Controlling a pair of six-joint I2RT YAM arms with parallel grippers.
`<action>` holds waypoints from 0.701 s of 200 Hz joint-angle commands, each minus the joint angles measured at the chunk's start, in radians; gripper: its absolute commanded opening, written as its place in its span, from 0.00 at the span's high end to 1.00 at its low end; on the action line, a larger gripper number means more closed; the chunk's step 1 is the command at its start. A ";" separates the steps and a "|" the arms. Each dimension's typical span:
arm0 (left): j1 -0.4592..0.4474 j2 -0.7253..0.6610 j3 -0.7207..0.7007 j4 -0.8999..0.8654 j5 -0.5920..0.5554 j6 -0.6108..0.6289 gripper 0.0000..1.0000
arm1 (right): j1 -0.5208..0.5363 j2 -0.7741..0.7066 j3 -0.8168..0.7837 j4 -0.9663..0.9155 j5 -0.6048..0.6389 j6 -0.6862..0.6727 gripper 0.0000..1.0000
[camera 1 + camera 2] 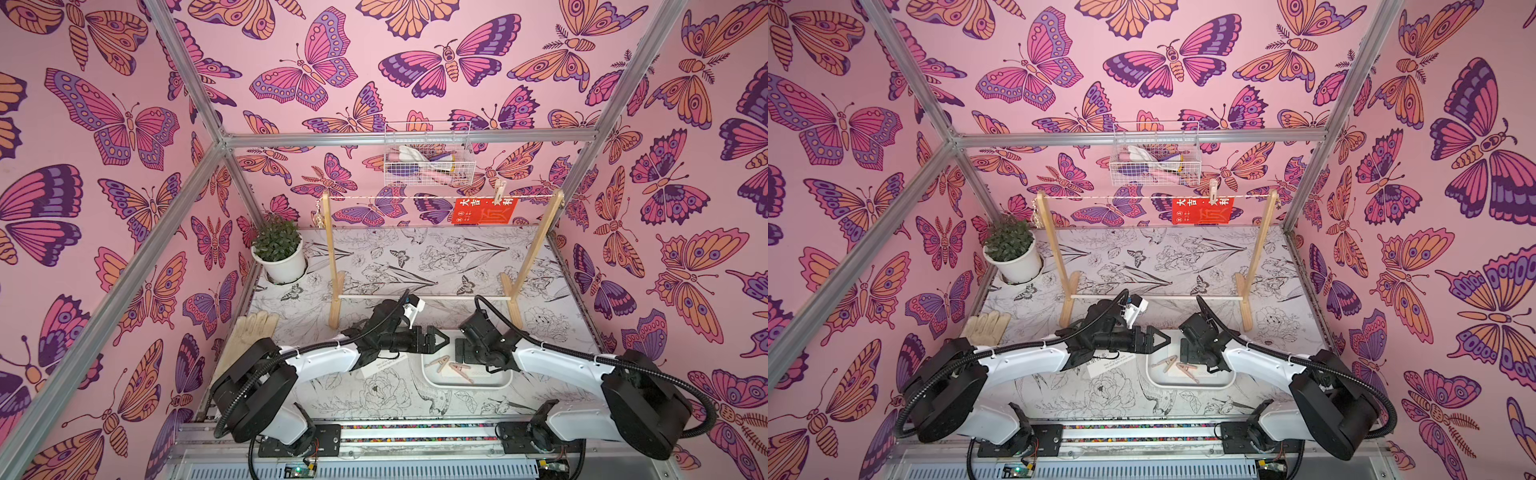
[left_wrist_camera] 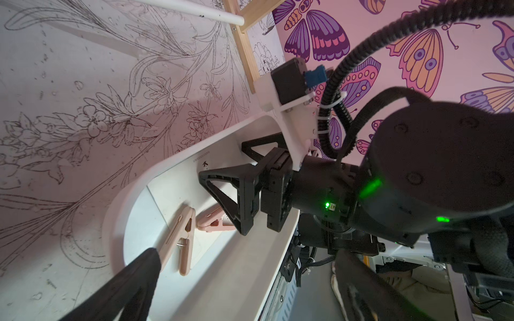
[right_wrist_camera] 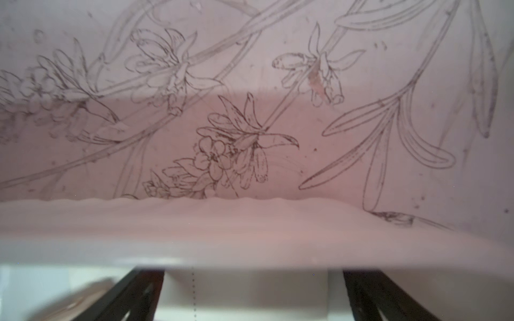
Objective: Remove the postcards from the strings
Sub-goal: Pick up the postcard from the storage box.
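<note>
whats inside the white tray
Two pinkish clothespins lie in the white tray, on what looks like a white card. The open right gripper hangs over part of it, hiding what lies beneath.

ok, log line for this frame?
left gripper open, near tray | right gripper open, over tray | red postcard clipped to string | two clothespins in tray
</note>
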 commanded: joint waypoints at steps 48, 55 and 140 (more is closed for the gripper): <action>-0.006 0.012 0.001 0.017 0.007 -0.006 0.00 | -0.008 -0.115 -0.092 0.109 -0.241 -0.028 0.02; -0.006 0.012 0.002 0.017 0.007 -0.007 0.00 | -0.008 -0.131 -0.095 0.107 -0.249 -0.033 0.03; -0.015 0.017 0.005 0.018 -0.005 -0.010 0.00 | -0.014 -0.304 -0.149 0.120 -0.321 -0.036 0.22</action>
